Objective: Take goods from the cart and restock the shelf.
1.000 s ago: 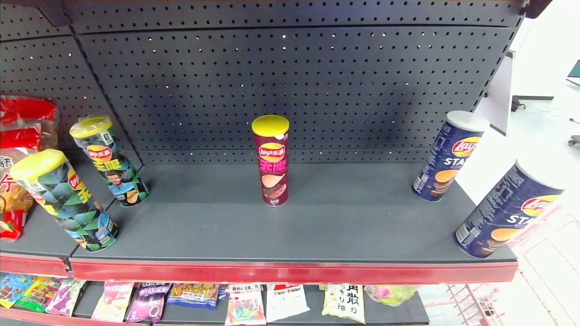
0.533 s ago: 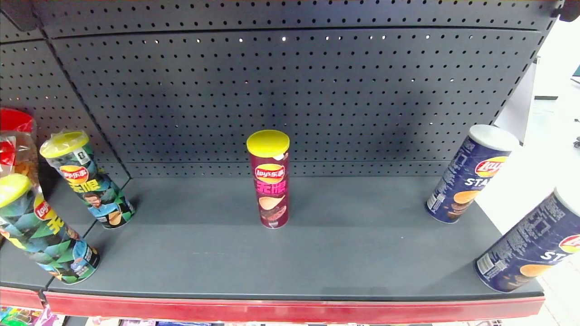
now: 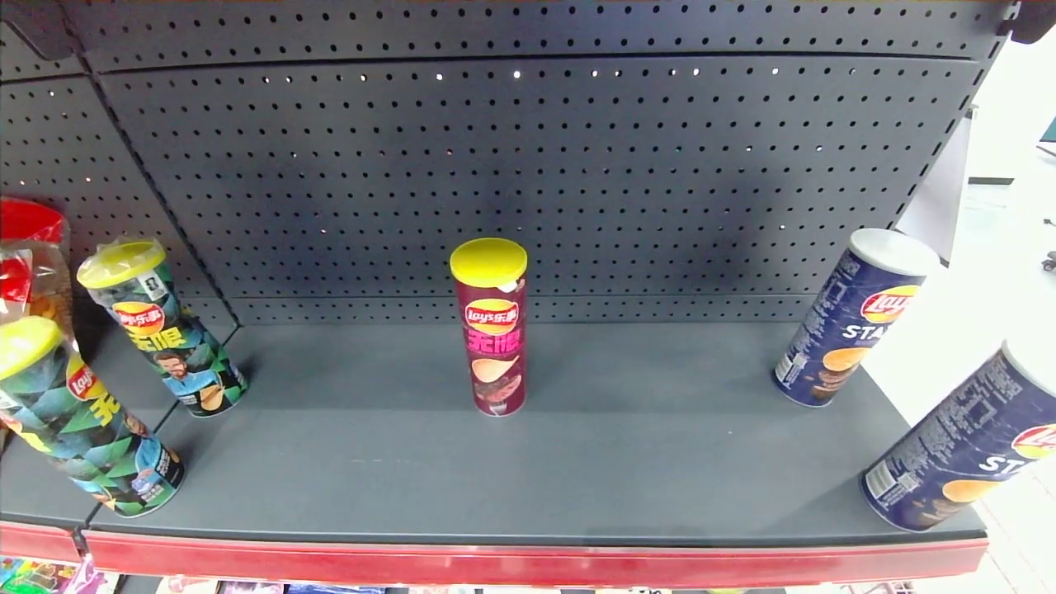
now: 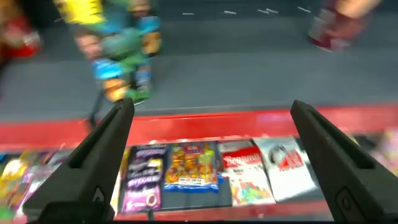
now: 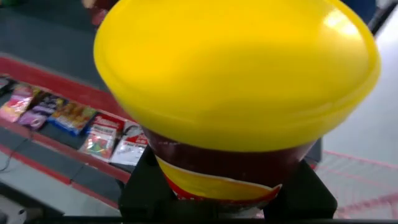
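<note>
The dark shelf board (image 3: 660,445) carries a maroon chip can with a yellow lid (image 3: 493,326) upright in its middle. Two green cans (image 3: 161,326) (image 3: 78,417) stand at the left and two blue cans (image 3: 854,318) (image 3: 957,450) at the right. My right gripper (image 5: 224,190) is shut on a red can with a yellow lid (image 5: 236,68), held in front of the shelf. My left gripper (image 4: 211,109) is open and holds nothing. It hangs before the shelf's red front edge (image 4: 211,127), with a green can (image 4: 118,56) and the maroon can (image 4: 336,28) beyond.
A perforated back panel (image 3: 528,181) closes the shelf behind. Snack packets (image 4: 193,168) lie on the lower shelf under the red edge (image 3: 528,565). Bagged goods (image 3: 25,256) crowd the far left. Open board lies between the maroon can and both side groups.
The head view has shifted up and closer to the shelf since the earliest frame. The cans on the shelf stand where they were.
</note>
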You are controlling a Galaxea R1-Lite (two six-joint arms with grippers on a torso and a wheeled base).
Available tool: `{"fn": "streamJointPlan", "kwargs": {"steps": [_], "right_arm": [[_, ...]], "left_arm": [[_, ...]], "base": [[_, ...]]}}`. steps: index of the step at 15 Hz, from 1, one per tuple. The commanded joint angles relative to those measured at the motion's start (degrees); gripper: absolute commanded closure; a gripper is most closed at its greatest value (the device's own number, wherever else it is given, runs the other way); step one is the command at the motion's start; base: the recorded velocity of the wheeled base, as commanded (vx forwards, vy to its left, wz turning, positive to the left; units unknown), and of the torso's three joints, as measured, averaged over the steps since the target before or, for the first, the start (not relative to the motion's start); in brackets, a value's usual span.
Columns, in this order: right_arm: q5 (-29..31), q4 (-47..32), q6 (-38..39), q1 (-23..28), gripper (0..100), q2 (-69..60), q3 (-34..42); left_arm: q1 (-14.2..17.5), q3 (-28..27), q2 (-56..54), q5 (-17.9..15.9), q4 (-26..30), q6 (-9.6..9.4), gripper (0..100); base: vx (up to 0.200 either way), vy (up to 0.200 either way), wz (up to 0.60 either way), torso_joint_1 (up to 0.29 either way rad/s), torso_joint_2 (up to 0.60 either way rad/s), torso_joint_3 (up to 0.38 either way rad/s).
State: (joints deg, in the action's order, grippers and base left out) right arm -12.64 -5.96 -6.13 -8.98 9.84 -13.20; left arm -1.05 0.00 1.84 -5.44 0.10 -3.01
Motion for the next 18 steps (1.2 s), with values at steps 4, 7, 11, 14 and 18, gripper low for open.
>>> {"fn": "streamJointPlan", "kwargs": {"steps": [4,7,11,14,18], "right_arm": [[-3.53,0.42,0.07,-0.07,100,5.54,-2.53],[-3.62,0.42,0.07,-0.24,100,5.89,-2.44],[-3.88,0.42,0.16,-0.86,100,6.33,-2.71],[-3.88,0.42,0.16,-1.47,100,6.16,-2.62],[-3.79,0.51,0.59,-1.47,100,5.89,-2.71]], "left_arm": [[-3.70,-30.06,31.91,-7.57,-1.33,8.11,0],[-8.97,-29.44,47.64,-23.65,-7.22,1.08,0],[-9.85,-30.67,71.81,-32.18,-26.99,-5.95,0],[-10.03,-36.47,80.42,-33.85,-27.43,-8.68,0],[-13.45,-43.07,91.06,-35.96,-27.87,-15.62,0]], "base": [[0.000,0.000,0.00,0.000,0.00,0.000],[0.000,0.000,0.00,0.000,0.00,0.000],[0.000,0.000,0.00,0.000,0.00,0.000],[0.000,0.000,0.00,0.000,0.00,0.000],[0.000,0.000,0.00,0.000,0.00,0.000]]}}
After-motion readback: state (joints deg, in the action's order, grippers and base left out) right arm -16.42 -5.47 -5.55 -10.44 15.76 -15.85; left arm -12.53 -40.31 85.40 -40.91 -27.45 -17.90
